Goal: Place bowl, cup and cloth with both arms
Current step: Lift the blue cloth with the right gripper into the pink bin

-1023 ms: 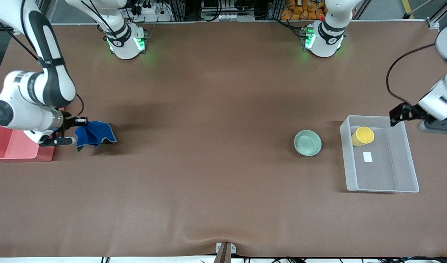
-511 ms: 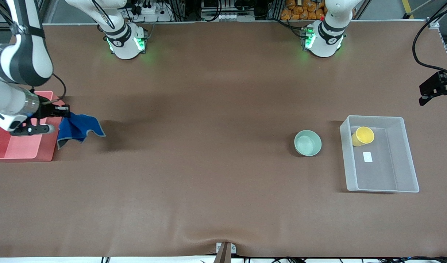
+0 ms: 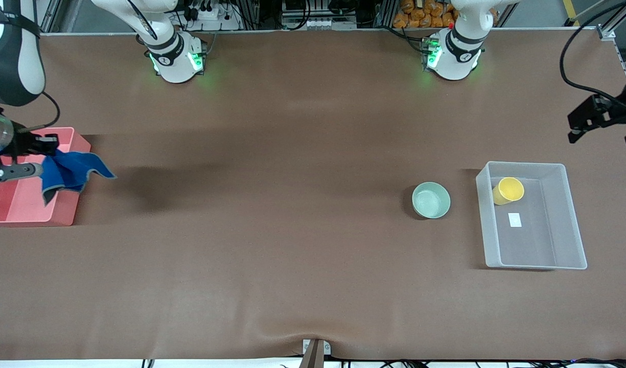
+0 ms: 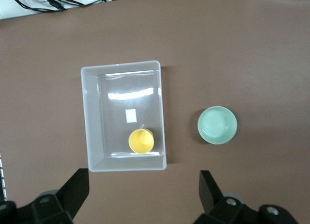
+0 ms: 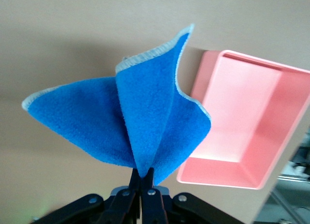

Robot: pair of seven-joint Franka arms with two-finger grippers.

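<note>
My right claw (image 5: 144,178) pinches the fleecy blue cloth (image 5: 140,112) over the pink bin (image 3: 24,204). My left claw (image 4: 143,195), spread empty, apparently hangs above bare table (image 3: 313,153). Glossy bowl (image 3: 431,200) sits beside the clear tub (image 3: 571,225) holding the cup (image 3: 508,190).

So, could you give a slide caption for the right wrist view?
Right gripper fingers pinch a soft royal-blue cloth above the brown table, beside a pink rectangular plastic bin.

A brown desk (image 3: 292,230) carries two bins. A clear plastic bin (image 3: 573,225) sits toward the left arm's end, with a small white label (image 3: 515,220) lying flat on its floor (a plain rectangle, nothing legible on it). A pink bin (image 3: 16,209) sits at the right arm's end. Cables (image 3: 210,10) and orange packets (image 3: 420,15) line the desk's edge by the bases.
</note>
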